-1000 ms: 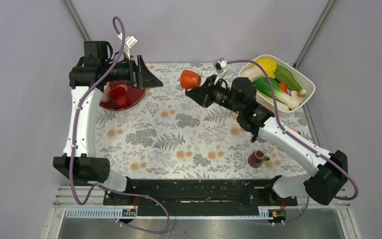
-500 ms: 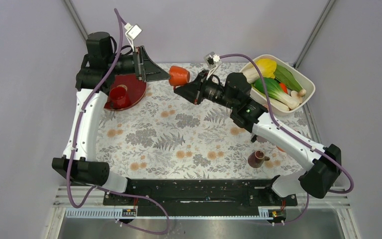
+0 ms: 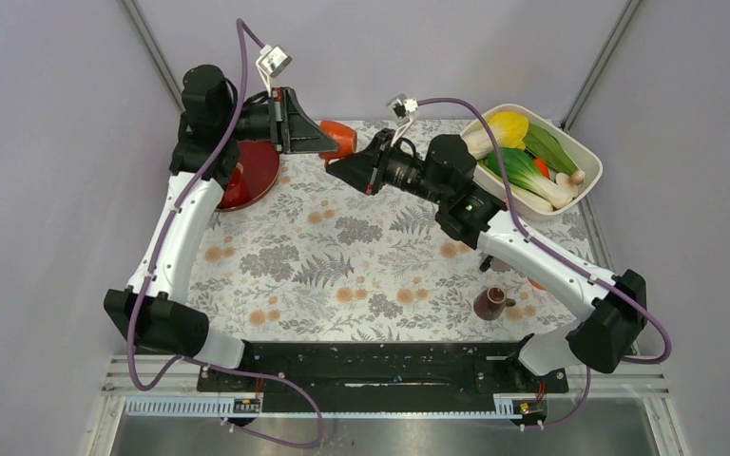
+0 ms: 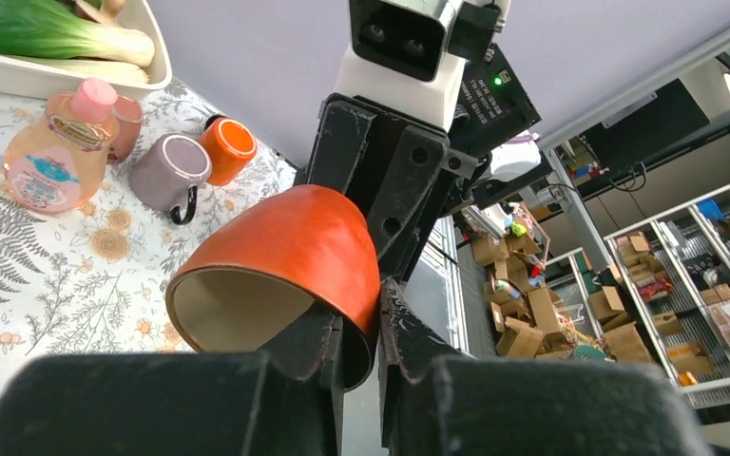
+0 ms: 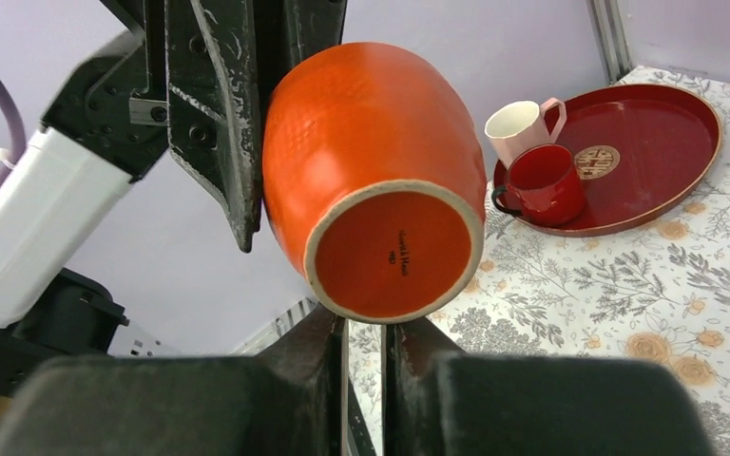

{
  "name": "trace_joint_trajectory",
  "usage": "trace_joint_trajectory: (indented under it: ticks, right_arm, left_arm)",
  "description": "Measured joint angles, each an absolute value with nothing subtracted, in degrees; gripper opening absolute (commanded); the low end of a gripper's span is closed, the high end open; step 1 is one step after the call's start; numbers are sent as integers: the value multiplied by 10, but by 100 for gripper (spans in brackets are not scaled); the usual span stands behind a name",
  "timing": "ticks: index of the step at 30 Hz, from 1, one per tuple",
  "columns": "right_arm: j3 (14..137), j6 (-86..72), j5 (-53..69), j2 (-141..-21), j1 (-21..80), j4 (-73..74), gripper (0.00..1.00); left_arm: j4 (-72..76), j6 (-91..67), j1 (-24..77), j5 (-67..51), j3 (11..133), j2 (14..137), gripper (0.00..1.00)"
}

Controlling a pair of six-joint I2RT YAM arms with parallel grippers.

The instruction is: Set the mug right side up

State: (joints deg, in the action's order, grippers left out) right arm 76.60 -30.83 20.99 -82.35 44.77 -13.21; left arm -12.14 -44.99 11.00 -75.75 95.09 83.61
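Far edge, mid-air | your left claw (image 4: pixel 361 332) has joined the right claw (image 5: pixel 366 332), both pinching the orange mug (image 3: pixel 340 139) | flip handover looks underway

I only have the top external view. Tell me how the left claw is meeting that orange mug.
Observer: In the left wrist view, the left claw straddles the rim wall of the orange mug, with one finger over the pale opening and one outside.
Operator: Report the right claw.
Observer: In the right wrist view, the right claw has its fingers nearly together at the lower edge of the mug's base.
Operator: Give me the mug's attitude.
Observer: It lies sideways in the air, mouth toward the left claw and base toward the right claw.
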Motion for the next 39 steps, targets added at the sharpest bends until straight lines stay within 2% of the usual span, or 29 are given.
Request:
trace_joint_trajectory:
  ticks: [3, 5, 8, 17, 23, 29, 39]
  right_arm:
    - [766, -310, 206, -823, 448, -135, 57]
    - [761, -302, 201, -823, 450, -134, 78]
    - [747, -283, 186, -823, 453, -119, 98]
    - [697, -246, 132, -823, 453, -15, 99]
    - [689, -222, 110, -823, 453, 58, 99]
    - [687, -200, 88, -819, 453, 106, 100]
    - [686, -181, 65, -807, 453, 175, 99]
  left_arm:
    - [-63, -494, 108, -762, 931, 836, 0]
    - [-80, -497, 105, -746, 929, 838, 0]
    - [-199, -425, 100, -688, 960, 854, 0]
    - [-404, -202, 86, -373, 1032, 929, 0]
    - [-451, -66, 84, -163, 1131, 1066, 0]
    - [-488, -1, 58, -68, 1265, 1244, 0]
    - [-526, 37, 11, 18, 1271, 1371, 0]
